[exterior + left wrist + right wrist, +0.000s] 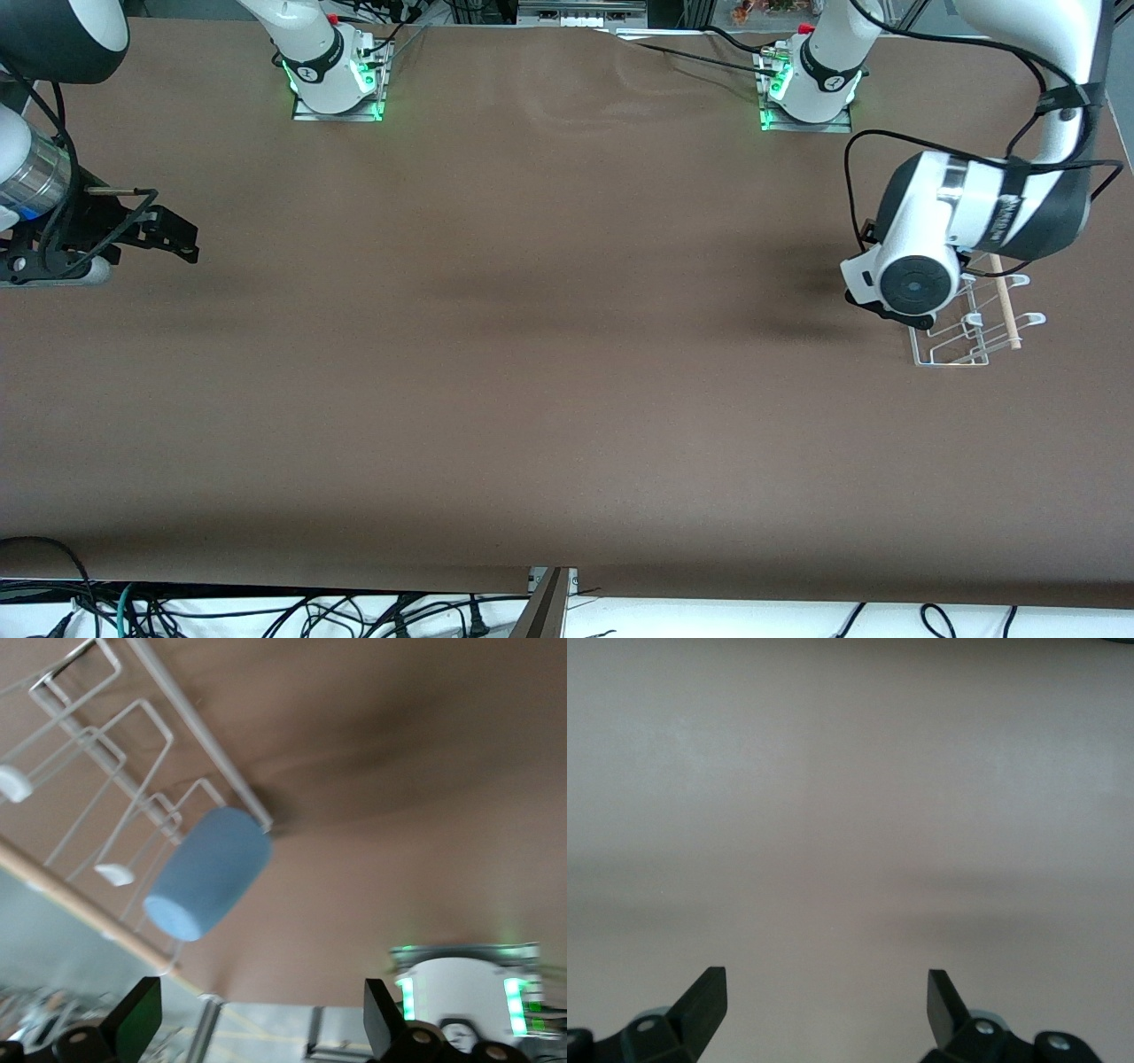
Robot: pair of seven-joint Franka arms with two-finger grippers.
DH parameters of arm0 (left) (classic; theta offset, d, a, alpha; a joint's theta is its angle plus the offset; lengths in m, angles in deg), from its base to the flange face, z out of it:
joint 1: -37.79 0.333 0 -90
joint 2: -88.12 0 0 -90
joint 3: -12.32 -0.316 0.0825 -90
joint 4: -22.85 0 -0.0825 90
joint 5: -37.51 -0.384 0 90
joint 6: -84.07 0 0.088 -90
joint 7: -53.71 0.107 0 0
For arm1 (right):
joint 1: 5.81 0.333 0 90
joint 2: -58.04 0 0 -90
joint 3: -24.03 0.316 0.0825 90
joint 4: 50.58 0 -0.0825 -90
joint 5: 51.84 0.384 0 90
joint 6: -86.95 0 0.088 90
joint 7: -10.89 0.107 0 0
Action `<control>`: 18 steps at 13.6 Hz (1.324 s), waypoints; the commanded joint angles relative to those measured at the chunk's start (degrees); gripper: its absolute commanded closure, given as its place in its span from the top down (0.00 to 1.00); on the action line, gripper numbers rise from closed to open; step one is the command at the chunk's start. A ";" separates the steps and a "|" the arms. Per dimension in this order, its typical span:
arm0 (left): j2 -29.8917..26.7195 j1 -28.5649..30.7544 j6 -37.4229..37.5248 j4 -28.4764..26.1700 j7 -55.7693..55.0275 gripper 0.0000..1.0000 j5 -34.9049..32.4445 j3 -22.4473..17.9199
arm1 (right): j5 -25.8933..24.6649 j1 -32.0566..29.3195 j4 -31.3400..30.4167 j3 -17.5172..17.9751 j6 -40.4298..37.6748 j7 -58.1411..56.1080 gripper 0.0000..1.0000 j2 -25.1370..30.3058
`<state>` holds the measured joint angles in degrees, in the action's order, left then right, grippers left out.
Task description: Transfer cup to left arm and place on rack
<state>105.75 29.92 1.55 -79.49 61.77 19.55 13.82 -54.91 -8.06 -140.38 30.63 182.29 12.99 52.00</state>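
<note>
Cup set on rack, both hands empty

The small light-blue tapered plastic cup (207,872) sits on the white wire rack (970,332). Left hand (257,1019) hovers above, fingers apart; it should lift straight, clear of pegs. Right hand (826,1005), apart, waits.

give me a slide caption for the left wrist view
Open left hand above the light-blue cup resting on the white wire rack.
</note>
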 commanded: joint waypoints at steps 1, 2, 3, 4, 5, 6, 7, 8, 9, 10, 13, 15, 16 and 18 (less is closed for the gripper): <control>0.21 1.19 1.05 7.82 0.20 1.00 5.74 0.08 | 1.05 -0.65 1.12 0.35 -0.94 -0.51 1.00 -0.19; 0.30 1.10 0.61 11.07 0.29 1.00 6.18 0.17 | 1.05 -0.74 1.12 0.35 -0.94 -0.51 1.00 -0.19; 0.56 1.01 -0.79 14.41 0.29 1.00 7.05 0.17 | 1.05 -0.74 1.12 0.35 -0.94 -0.51 1.00 -0.19; 0.57 1.01 -2.28 17.06 0.99 1.00 7.85 0.25 | 1.05 -0.74 1.12 0.35 -0.94 -0.60 1.00 -0.28; 0.57 1.01 -2.47 19.87 1.25 1.00 8.20 0.26 | 1.05 -0.74 1.12 0.26 -0.94 -0.60 1.00 -0.28; 0.57 1.10 -2.47 22.77 1.26 1.00 8.29 0.17 | 1.05 -0.74 1.12 0.26 -0.94 -0.60 1.00 -0.45; 0.57 1.19 -2.56 25.84 1.17 1.00 8.29 0.17 | 1.05 -0.74 1.12 0.26 -0.94 -0.68 1.00 -0.54; 0.57 1.45 -2.56 28.74 0.91 1.00 8.29 0.17 | 1.05 -0.74 1.12 0.26 -0.94 -0.68 1.00 -0.54; 0.57 1.28 -2.47 30.69 0.38 1.00 8.29 0.17 | 1.14 -0.74 1.12 0.26 -0.94 -0.68 1.00 -0.54; 0.31 1.28 -2.38 31.23 0.29 1.00 8.99 0.52 | 1.32 -0.74 1.12 0.17 -0.94 -0.68 1.00 -0.54; -2.15 2.24 -0.29 30.18 -0.32 1.00 17.68 -0.01 | 1.32 -0.83 1.12 0.17 -0.94 -0.68 1.00 -0.54; -7.75 2.77 -0.35 23.98 -3.12 1.00 18.49 1.12 | 1.40 -0.83 1.12 0.17 -0.94 -0.68 1.00 -0.54; -11.09 3.64 -3.75 17.93 -5.40 1.00 18.49 2.27 | 1.41 -1.00 1.12 0.17 -0.94 -0.68 1.00 -0.54; -17.16 5.05 -12.28 6.32 -6.31 1.00 18.49 2.80 | 1.41 -1.00 1.12 0.17 -0.94 -0.68 1.00 -0.54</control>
<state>97.20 32.90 -3.29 -59.11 56.76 36.70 15.40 -54.65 -8.22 -140.35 30.48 182.29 12.99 51.72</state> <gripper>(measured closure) 0.000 0.000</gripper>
